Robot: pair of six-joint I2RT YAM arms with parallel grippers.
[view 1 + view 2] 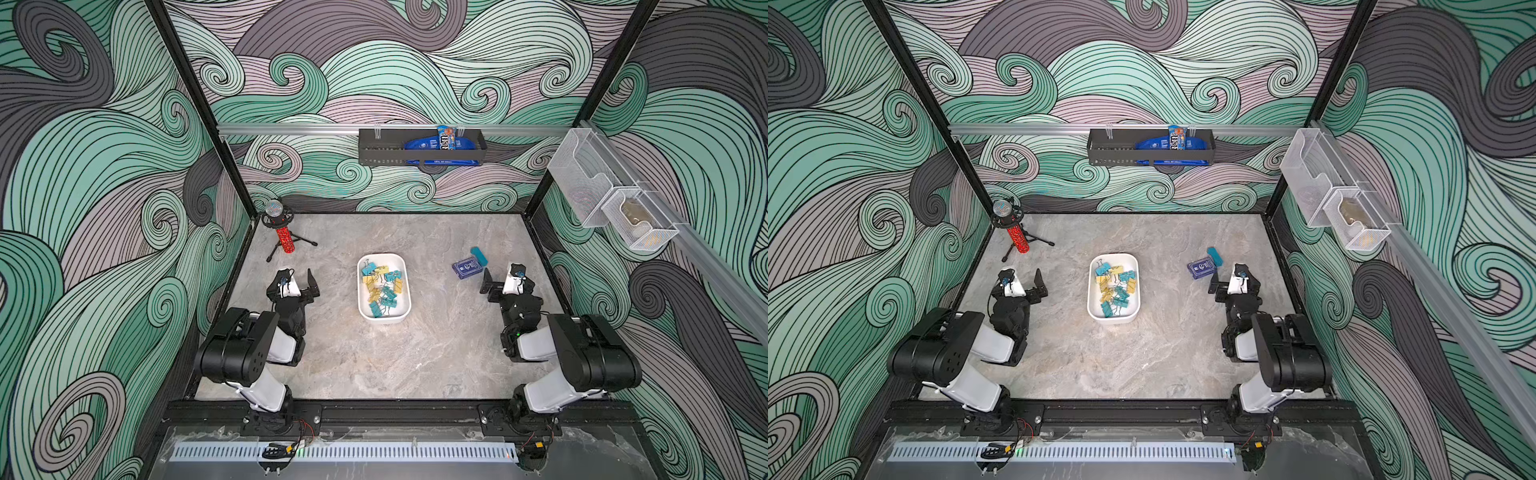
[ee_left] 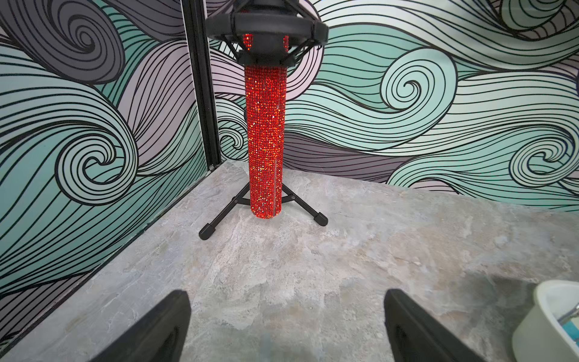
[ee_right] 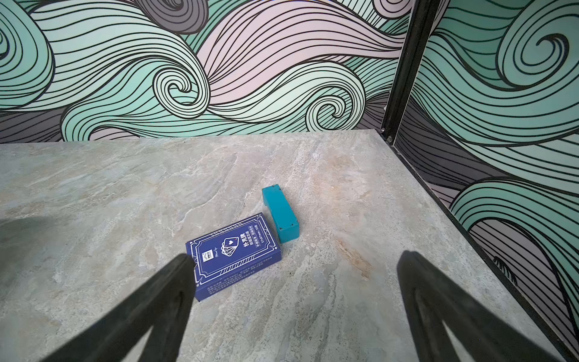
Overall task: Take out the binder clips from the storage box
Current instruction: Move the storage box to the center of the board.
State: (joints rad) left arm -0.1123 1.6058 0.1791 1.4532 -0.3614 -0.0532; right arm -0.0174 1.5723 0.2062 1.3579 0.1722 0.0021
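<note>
The white storage box (image 1: 384, 320) (image 1: 1113, 320) sits mid-table in both top views. It holds a heap of teal and pale yellow binder clips (image 1: 381, 286) (image 1: 1115, 286). My left gripper (image 1: 298, 279) (image 2: 286, 293) stands open to the left of the box, with only bare table between its fingers. The left wrist view catches a corner of the box (image 2: 545, 313). On the right, apart from the box, my right gripper (image 1: 500, 277) (image 3: 296, 255) is open and holds nothing.
A dark blue card box (image 3: 233, 254) (image 1: 467, 268) and a teal block (image 3: 280, 216) lie just ahead of the right gripper. A red glitter microphone on a tripod (image 2: 265, 141) (image 1: 282, 232) stands back left. A black rack (image 1: 419, 147) and white mesh baskets (image 1: 615, 208) hang on the walls.
</note>
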